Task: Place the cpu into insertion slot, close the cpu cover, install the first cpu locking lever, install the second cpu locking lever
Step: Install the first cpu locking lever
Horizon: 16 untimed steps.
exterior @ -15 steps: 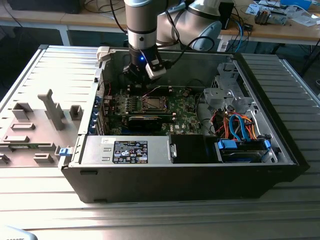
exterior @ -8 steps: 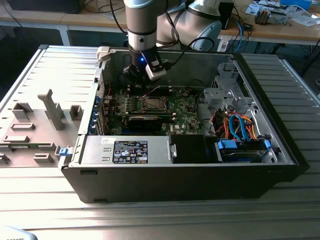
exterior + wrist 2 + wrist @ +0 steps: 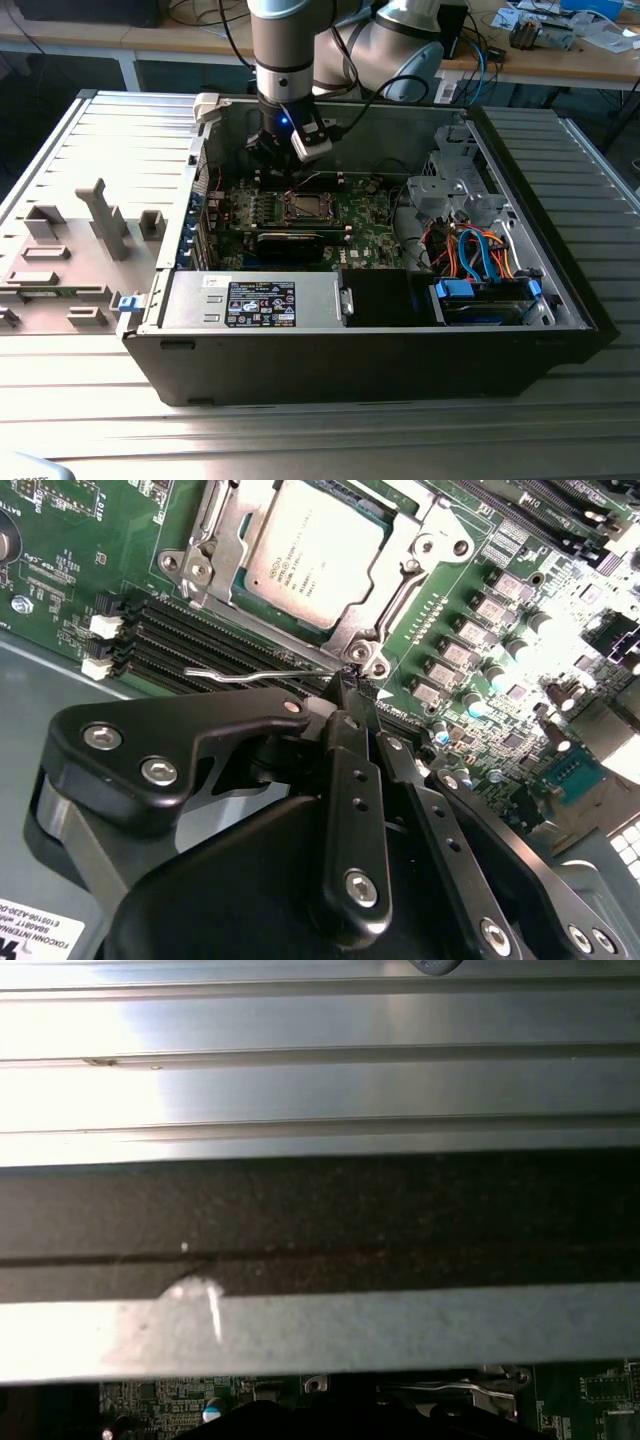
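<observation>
We see the cpu (image 3: 318, 552) already seated in the insertion slot (image 3: 395, 580), silvery lid facing up, in the second wrist view. The cpu cover (image 3: 425, 548) lies flat over it, framing the chip, so we judge steps one and two done. A thin wire locking lever (image 3: 262, 673) runs along the socket's near edge, beside the black memory slots (image 3: 190, 635), its hooked end free; whether it is latched we cannot tell. The gripper (image 3: 345, 695) sits right at that lever's pivot corner, fingers drawn together to a narrow tip, apparently touching or pinching the wire there. In the exterior view the gripper (image 3: 283, 160) hangs inside the open computer case (image 3: 540, 345), just behind the socket (image 3: 304, 207). We judge lever work is under way; the second lever is not clear.
</observation>
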Each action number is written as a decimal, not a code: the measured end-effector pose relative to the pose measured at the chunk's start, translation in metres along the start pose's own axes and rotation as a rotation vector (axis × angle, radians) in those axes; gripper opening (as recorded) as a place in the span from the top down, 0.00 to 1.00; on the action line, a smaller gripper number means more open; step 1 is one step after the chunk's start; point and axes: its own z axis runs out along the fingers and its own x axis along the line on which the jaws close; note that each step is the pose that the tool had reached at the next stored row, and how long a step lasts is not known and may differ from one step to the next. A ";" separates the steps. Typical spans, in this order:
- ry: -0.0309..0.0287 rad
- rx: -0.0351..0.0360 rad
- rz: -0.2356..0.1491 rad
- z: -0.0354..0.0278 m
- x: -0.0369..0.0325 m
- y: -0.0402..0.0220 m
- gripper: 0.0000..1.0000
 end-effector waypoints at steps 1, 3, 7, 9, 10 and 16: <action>0.0000 0.0001 0.000 0.0005 0.0000 0.0000 0.89; 0.0001 0.0001 0.000 0.0011 -0.0001 -0.0001 0.89; 0.0001 0.0001 0.000 0.0020 -0.0003 -0.0001 0.89; 0.0000 0.0001 0.000 0.0025 -0.0003 -0.0001 0.89; 0.0000 0.0001 0.000 0.0026 -0.0003 -0.0001 0.89; 0.0001 0.0001 0.000 0.0040 -0.0004 -0.0002 0.89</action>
